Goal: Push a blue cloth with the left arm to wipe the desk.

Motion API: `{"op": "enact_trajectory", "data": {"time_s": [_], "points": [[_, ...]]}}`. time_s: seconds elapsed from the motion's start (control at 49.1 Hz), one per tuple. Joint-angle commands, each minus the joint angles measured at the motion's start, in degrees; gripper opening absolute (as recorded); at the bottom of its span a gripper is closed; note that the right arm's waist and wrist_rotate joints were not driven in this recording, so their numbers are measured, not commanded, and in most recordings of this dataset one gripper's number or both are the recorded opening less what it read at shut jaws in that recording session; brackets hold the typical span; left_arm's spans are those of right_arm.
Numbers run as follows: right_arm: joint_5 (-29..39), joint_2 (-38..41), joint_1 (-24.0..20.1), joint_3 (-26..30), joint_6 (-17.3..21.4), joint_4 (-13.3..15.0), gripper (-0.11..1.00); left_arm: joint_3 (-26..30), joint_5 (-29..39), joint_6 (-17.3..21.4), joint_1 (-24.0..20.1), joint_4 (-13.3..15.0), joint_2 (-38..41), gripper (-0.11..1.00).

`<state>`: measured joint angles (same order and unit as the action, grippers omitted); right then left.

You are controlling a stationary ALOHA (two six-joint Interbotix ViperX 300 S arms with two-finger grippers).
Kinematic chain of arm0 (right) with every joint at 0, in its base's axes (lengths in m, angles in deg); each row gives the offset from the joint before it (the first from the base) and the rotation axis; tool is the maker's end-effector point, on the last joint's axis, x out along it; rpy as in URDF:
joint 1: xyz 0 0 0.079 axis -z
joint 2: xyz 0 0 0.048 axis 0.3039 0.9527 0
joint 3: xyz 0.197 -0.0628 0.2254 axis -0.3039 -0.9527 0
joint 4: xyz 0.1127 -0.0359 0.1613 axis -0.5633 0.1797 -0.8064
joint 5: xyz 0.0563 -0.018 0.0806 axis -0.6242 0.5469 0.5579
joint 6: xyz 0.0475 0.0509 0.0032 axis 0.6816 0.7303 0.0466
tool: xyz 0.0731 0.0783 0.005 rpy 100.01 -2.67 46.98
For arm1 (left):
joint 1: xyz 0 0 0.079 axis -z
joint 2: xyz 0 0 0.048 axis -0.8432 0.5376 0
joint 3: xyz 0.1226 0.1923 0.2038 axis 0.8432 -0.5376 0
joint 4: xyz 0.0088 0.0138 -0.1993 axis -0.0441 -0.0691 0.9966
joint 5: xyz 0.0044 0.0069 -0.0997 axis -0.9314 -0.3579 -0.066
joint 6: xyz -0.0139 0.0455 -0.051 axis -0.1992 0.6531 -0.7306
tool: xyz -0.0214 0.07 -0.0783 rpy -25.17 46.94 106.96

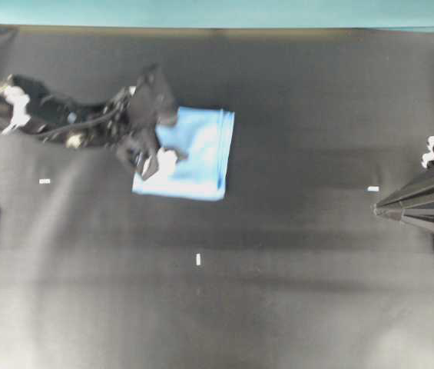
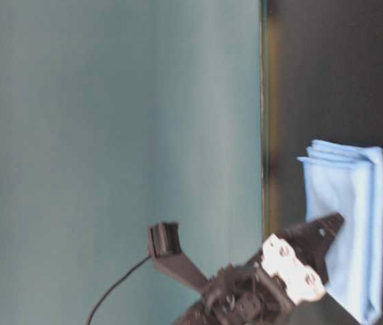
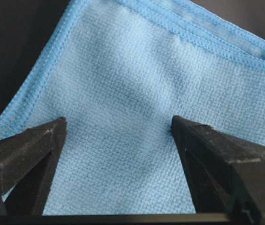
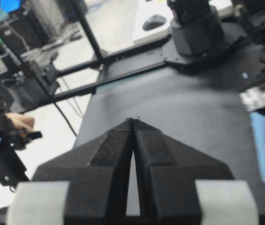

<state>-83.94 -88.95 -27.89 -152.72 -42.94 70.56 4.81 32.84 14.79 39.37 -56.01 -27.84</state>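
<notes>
I have the slender black jointed left arm point(image 1: 63, 115) reaching in over the matte black counter point(image 1: 293, 269), its open-frame gripper point(image 3: 118, 129) planted on the near-left portion of the folded light blue cloth square point(image 1: 197, 157). Wrist view: jaws spread, both black fingertips point(image 3: 34, 140) sitting on or just above the weave with bare fabric between them; nothing pinched. I cannot tell whether they are actually pressing down. The cloth lies flat left of counter centre, layered hems facing away from the gripper, closer to the teal strip point(image 1: 217, 11) at the far edge than to the near edge. The right arm's wedge-shaped black gripper point(image 4: 132, 126) is parked well apart at the right edge, jaws pressed together, holding nothing. My read: the wiping push is in hand, with plenty of uncovered counter to the right. Next move calls for steady downward contact while sliding, so the cloth travels with the fingertips rather than bunching or slipping out from under them.
</notes>
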Motion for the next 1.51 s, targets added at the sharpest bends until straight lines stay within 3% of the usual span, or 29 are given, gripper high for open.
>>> {"op": "enact_trajectory", "data": {"time_s": [0.0,0.367,0.836,0.978,1.182,1.284,1.488], "points": [[-0.62,0.18,0.00,0.44,0.00,0.00,-0.01,-2.20,-0.44,-0.09,2.81,-0.18,-2.29,0.86],[-0.97,0.00,0.00,0.44,0.09,-0.09,-0.01,-10.02,0.00,-0.09,15.21,-0.09,-9.32,0.86],[-1.41,-0.97,0.00,0.53,0.09,-0.09,-0.01,-14.68,4.75,-0.53,31.73,-0.09,-11.78,0.86],[-1.41,-1.14,0.00,0.53,0.09,-0.26,-0.01,-14.06,5.80,-3.43,37.35,-0.09,-11.87,0.86],[-1.23,-1.41,0.00,0.53,0.09,-0.62,-0.01,-13.54,5.80,-11.16,45.44,-0.18,-11.87,0.86],[-1.14,-1.85,0.00,0.62,0.00,-0.62,-0.01,-13.45,5.89,-12.66,46.93,-0.09,-11.87,0.85],[-1.32,-2.11,0.00,0.53,0.00,-0.62,-0.01,-12.92,5.80,-11.43,46.67,-0.18,-11.78,0.85]]}}
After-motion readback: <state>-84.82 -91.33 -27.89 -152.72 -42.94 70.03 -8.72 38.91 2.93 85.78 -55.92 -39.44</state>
